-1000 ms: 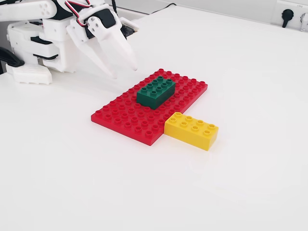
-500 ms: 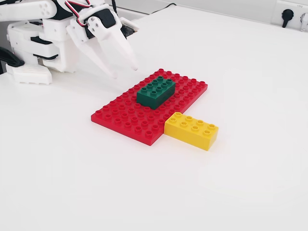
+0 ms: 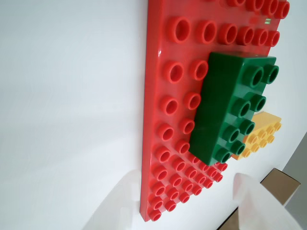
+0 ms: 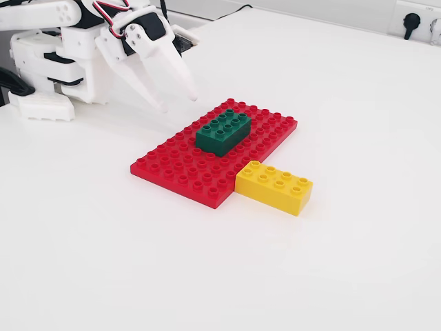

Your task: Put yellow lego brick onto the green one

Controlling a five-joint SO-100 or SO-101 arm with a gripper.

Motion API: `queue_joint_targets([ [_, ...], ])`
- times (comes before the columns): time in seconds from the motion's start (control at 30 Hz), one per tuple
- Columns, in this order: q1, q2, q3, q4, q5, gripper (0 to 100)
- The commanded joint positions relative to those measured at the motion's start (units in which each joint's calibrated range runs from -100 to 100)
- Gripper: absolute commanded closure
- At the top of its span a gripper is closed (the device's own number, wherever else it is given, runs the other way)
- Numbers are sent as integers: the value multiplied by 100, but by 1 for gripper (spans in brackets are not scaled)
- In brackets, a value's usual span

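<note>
The white gripper hangs with its jaws apart and empty above the far-left edge of the red baseplate, where the green one sits, while the yellow lego brick lies on the white table touching the plate's right edge.

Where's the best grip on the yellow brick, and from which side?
Probably from above, closing across the short width of the yellow brick on its two long side faces. One end butts against the red baseplate, so an end-to-end grip looks blocked there; both long faces are free on the table. The gripper is open, beyond the green brick.
</note>
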Motion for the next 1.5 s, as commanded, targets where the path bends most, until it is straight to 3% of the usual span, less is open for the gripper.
queue_joint_targets([
  [0.0,48,-18,-11,-37,15,79],
  [1.0,85,-18,-20,50,-5,80],
  [1.2,85,-18,-119,-37,31,84],
  [1.47,306,57,-833,15,260,72],
])
